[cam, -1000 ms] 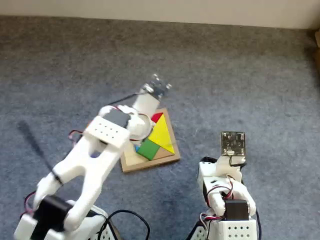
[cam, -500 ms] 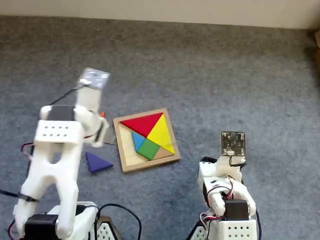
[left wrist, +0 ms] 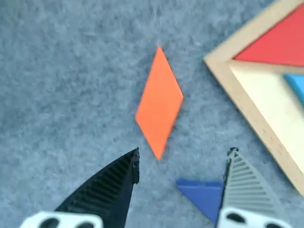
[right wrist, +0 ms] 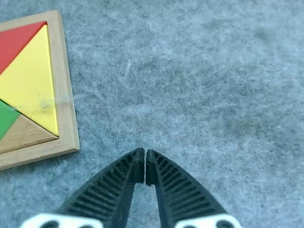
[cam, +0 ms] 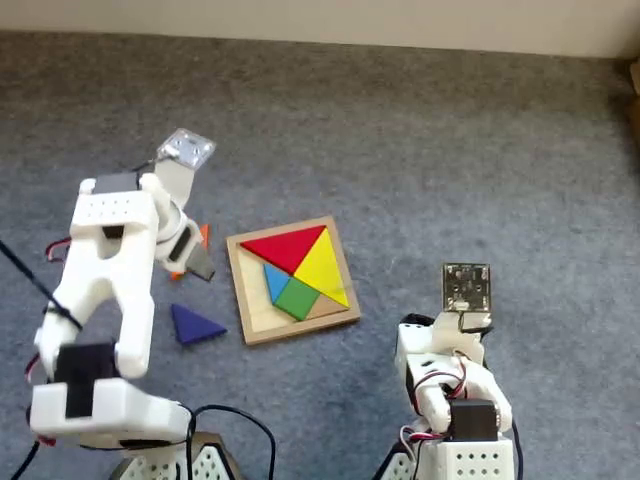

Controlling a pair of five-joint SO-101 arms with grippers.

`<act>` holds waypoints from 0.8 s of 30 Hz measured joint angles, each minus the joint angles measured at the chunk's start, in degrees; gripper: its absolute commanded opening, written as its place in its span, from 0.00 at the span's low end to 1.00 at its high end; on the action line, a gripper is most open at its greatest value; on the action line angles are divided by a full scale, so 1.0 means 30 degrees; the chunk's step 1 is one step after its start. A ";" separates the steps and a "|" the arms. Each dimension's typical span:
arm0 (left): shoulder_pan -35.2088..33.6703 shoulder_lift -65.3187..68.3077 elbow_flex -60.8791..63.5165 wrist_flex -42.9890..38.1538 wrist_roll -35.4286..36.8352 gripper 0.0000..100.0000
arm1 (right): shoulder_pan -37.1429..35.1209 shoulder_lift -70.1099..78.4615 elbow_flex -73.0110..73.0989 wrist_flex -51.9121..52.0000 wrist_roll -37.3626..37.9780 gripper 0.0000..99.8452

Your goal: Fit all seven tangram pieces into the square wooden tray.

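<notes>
High view: a square wooden tray (cam: 300,330) lies on the grey, carpet-like desk (cam: 450,150), between the two arms.
Tray contents: a red triangle (cam: 285,248), a yellow triangle (cam: 325,270), a blue piece (cam: 274,283) and a green square (cam: 297,298) lie flat inside, edges touching. The strip of pale tray floor along the side nearest the left arm is bare.
Wood-coloured corner: beside the yellow and green pieces; I cannot tell whether it is a piece or tray floor.
Orange parallelogram (left wrist: 159,102): flat on the desk outside the tray, just beside its rim, partly hidden under the left arm from above.
Dark blue triangle (cam: 195,325): flat on the desk, near the tray's side and apart from it.
Left pincer (left wrist: 184,159): fingers spread apart and holding nothing, over the desk; the parallelogram's near tip lies between the fingertips, and the pale finger covers a corner of the dark blue triangle.
Right pincer (right wrist: 145,164): fingers pressed together, empty, above bare desk beside the tray's corner.
</notes>
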 measured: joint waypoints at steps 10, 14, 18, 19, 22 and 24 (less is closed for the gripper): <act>0.0029 0.3487 -0.3311 0.0000 -0.1055 0.29 | 0.0000 0.0000 0.0000 0.0000 0.0000 0.03; 0.0029 0.3634 -0.3341 0.0000 -0.1143 0.29 | 0.0000 0.0000 0.0000 0.0000 0.0000 0.03; 0.0029 0.3634 -0.3341 0.0000 -0.1495 0.29 | 0.0000 0.0000 0.0000 0.0000 0.0000 0.03; 0.0029 0.3751 -0.3341 -0.0088 -0.1729 0.29 | 0.0000 0.0000 0.0000 0.0000 0.0000 0.03; 0.0029 0.3810 -0.3399 -0.0147 -0.2286 0.29 | 0.0000 0.0000 0.0000 0.0000 0.0000 0.03; 0.0059 0.3810 -0.3399 -0.0440 -0.2696 0.29 | 0.0000 0.0000 0.0000 0.0000 0.0000 0.03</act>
